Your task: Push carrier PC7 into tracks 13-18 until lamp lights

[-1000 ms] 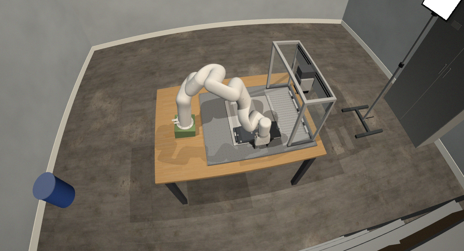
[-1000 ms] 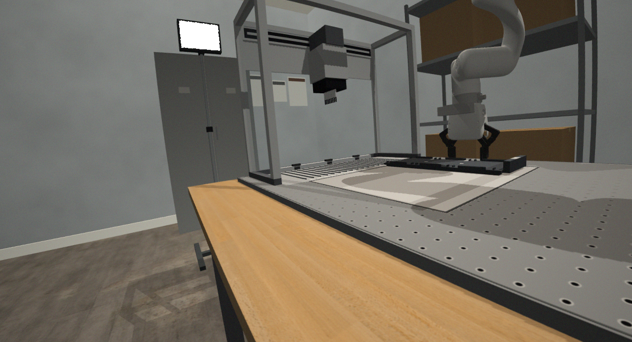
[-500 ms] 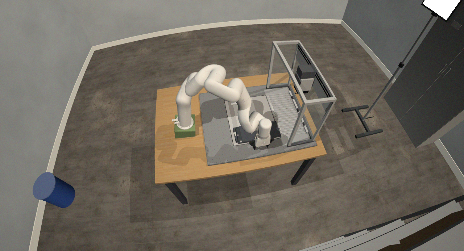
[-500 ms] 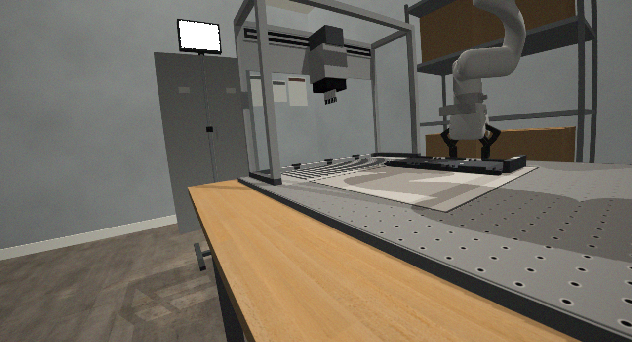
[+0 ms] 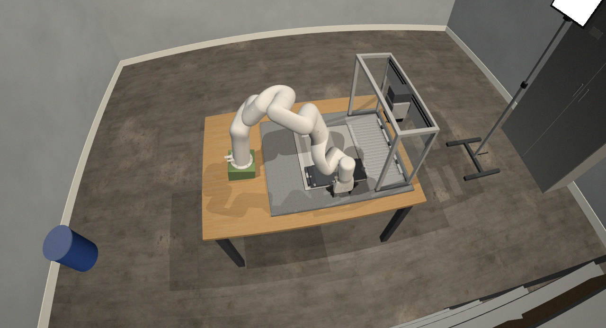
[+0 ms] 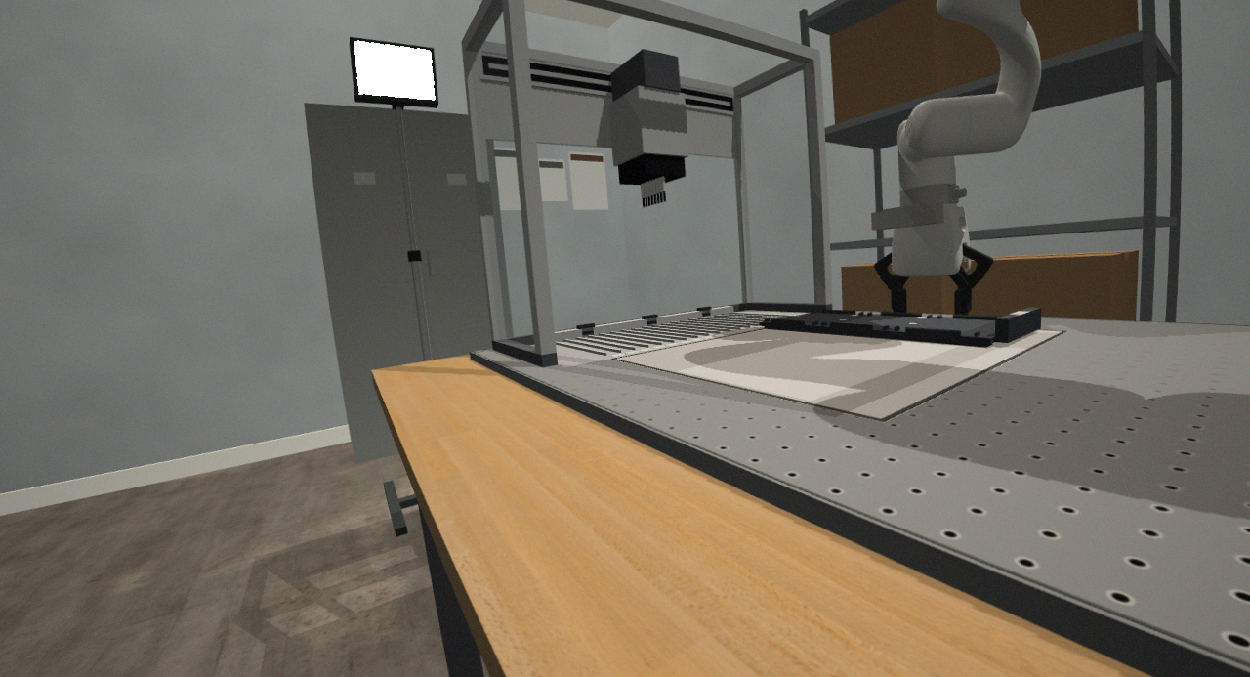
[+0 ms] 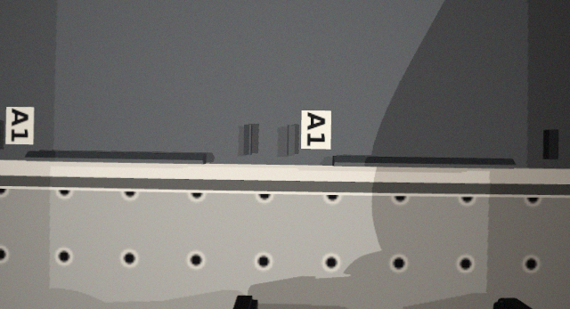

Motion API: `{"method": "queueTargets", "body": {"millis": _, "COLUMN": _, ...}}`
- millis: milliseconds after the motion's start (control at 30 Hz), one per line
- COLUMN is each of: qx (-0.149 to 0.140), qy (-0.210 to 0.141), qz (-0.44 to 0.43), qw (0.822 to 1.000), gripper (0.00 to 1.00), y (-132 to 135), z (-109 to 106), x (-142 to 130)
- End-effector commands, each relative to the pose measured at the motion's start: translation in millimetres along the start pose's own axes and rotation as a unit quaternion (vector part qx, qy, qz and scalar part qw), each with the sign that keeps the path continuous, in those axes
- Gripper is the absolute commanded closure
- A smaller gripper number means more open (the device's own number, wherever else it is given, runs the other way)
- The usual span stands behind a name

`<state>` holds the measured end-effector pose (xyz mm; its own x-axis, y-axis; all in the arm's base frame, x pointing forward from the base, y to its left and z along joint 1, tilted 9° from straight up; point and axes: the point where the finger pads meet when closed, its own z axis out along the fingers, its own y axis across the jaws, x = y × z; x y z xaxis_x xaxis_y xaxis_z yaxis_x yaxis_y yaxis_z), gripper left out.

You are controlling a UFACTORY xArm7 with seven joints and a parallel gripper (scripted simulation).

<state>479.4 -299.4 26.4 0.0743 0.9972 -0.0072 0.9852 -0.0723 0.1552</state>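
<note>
- Positioning for the push is judged to be the step in hand; insertion is not yet done.
- Fingers (image 5: 334, 194) (image 6: 962, 300) are held wide apart, with nothing gripped, beside the carrier's long side facing the bench's (image 5: 237, 224) (image 6: 524, 481) right-hand long edge, as seen from the base.
- Carrier PC7 (image 5: 322, 176) (image 6: 883, 325) (image 7: 249, 77) lies toward that same edge, its handle (image 5: 308, 176) (image 6: 1019, 324) turned to the bench edge bearing the arm's base (image 5: 241, 174).
- Leading end is seen close to the loading rails (image 5: 372, 141) (image 6: 629, 338), toward the bench's far right corner. Engagement cannot be told.
- Next, alignment with tracks 13-18 should be checked, then the handle end reached and a straight, level push given.
- Gantry frame (image 5: 387, 163) (image 6: 816, 183) stands over the rails; its near post on the right could be struck if the arm is carried far forward.
- Tool head (image 5: 399, 101) (image 6: 648, 122) hangs above the rails' rear.
- Perforated plate (image 5: 288, 199) (image 6: 786, 428) (image 7: 223, 238) lies below; low fingers could scrape it.
- Lamp state cannot be told.
</note>
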Motion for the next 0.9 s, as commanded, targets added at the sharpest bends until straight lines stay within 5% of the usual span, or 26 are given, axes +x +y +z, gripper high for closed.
{"method": "queueTargets", "body": {"millis": 0, "qx": -0.002, "qy": -0.001, "qz": 0.0, "qw": 1.0, "gripper": 0.0, "y": 2, "z": -2, "x": -4}}
{"method": "queueTargets", "body": {"millis": 867, "qx": -0.002, "qy": -0.001, "qz": 0.0, "qw": 1.0, "gripper": 0.0, "y": 2, "z": -2, "x": -19}}
